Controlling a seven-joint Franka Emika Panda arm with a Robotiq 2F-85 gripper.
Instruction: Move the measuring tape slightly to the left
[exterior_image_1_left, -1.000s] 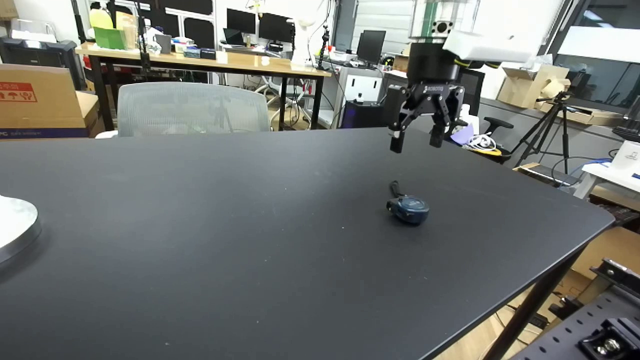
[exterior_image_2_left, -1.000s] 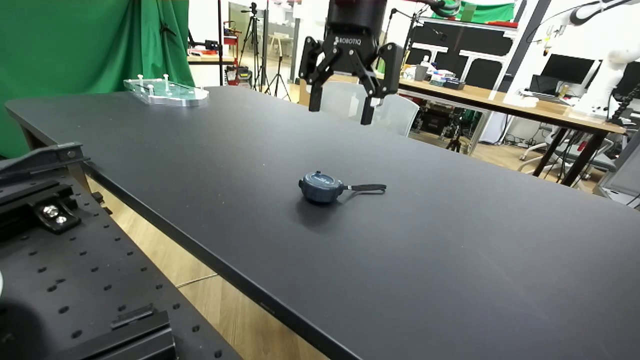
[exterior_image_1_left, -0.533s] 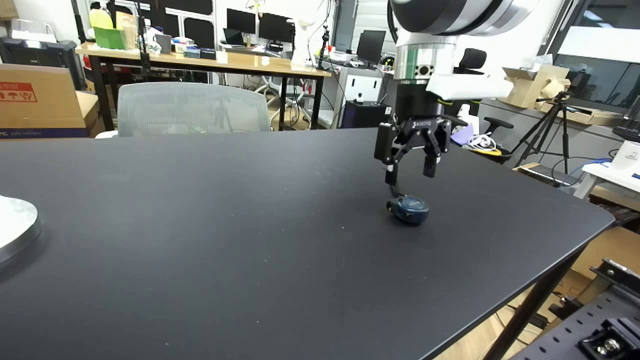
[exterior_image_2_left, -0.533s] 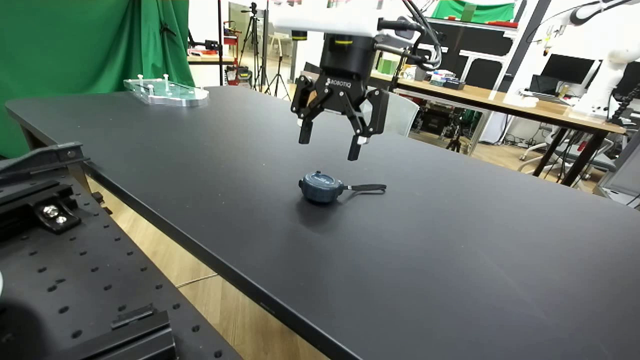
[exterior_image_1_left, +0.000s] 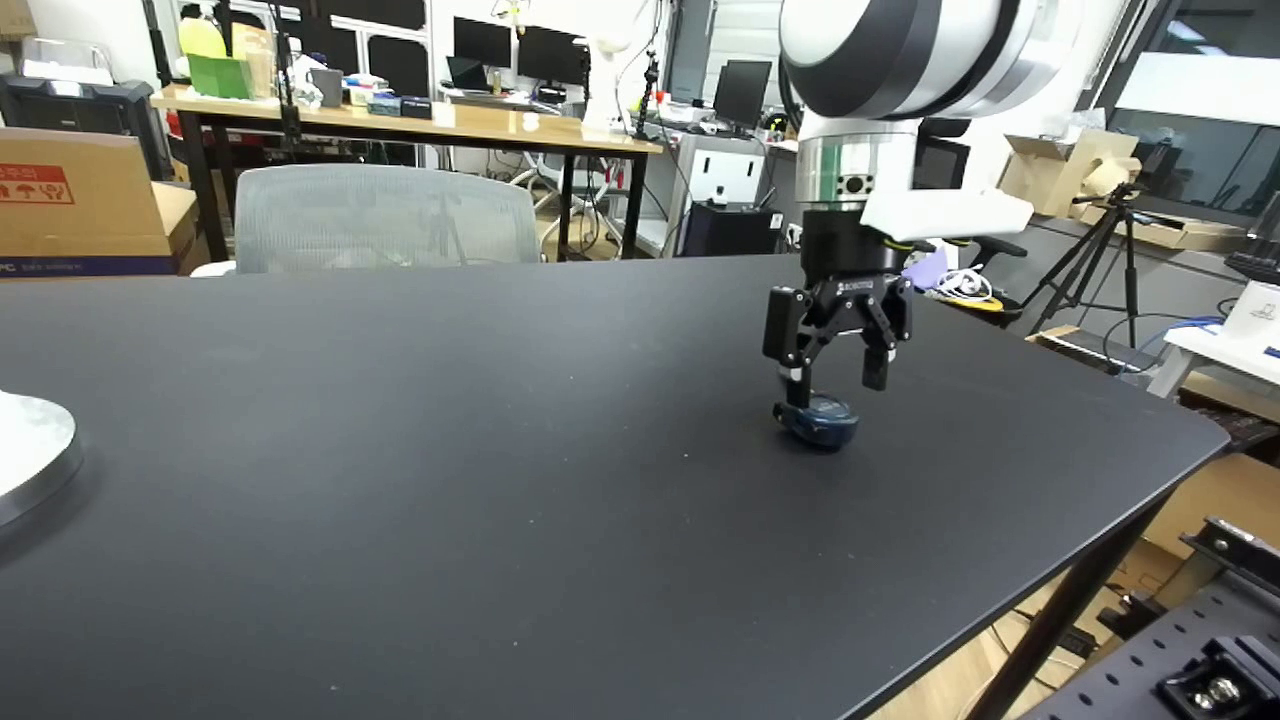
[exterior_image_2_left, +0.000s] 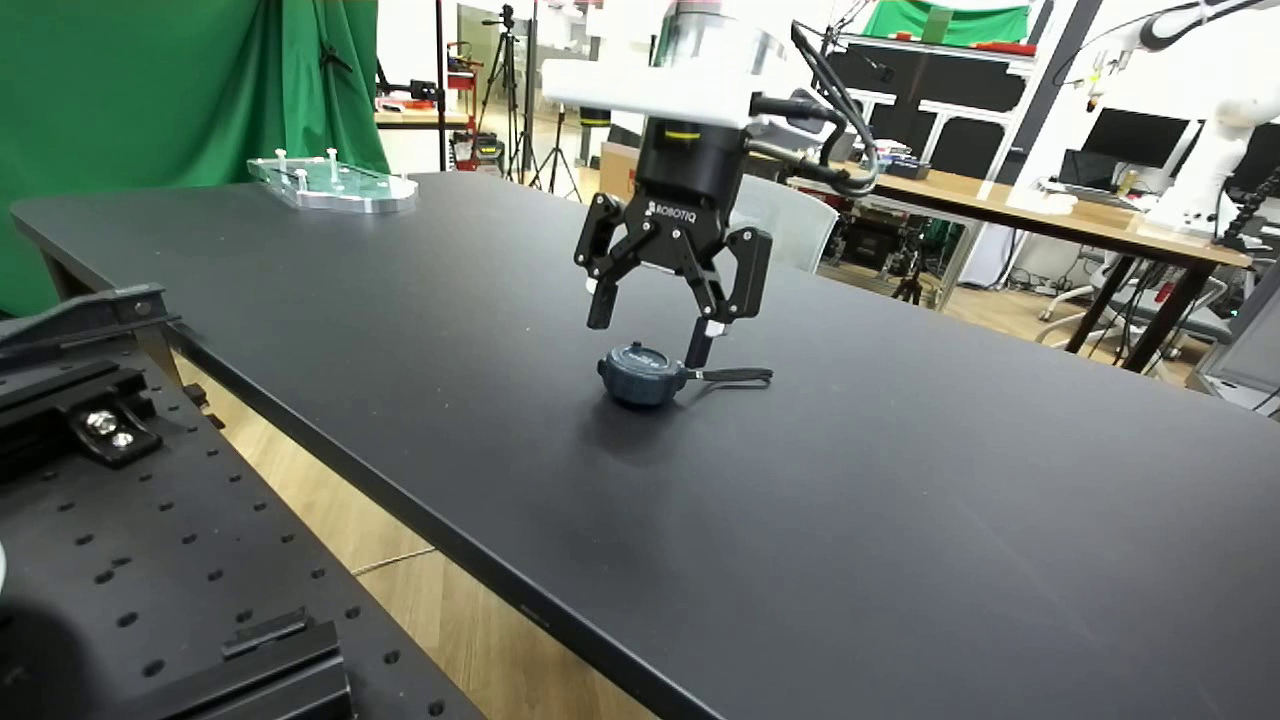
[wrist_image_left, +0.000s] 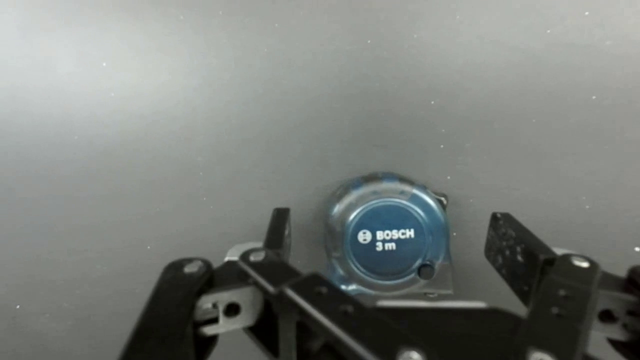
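Claw (wrist_image_left: 390, 215) spread wide; in wrist view, measuring tape (wrist_image_left: 388, 237) on table (wrist_image_left: 150, 175), between left and right fingers (wrist_image_left: 515, 255), gap each side.

The measuring tape (wrist_image_left: 387, 240) reads "BOSCH 3 m", the claw (exterior_image_2_left: 648, 342) "ROBOTIQ".

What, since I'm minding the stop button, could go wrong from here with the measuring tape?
Snagged strap: in an exterior view, one finger appears near where the black strap meets the measuring tape, so lowering might pinch it.
Slipping: the tape is rounded, so it could twist when the open gripper closes.
Scraping: the tape sits low, so reaching that deep might hit the table.
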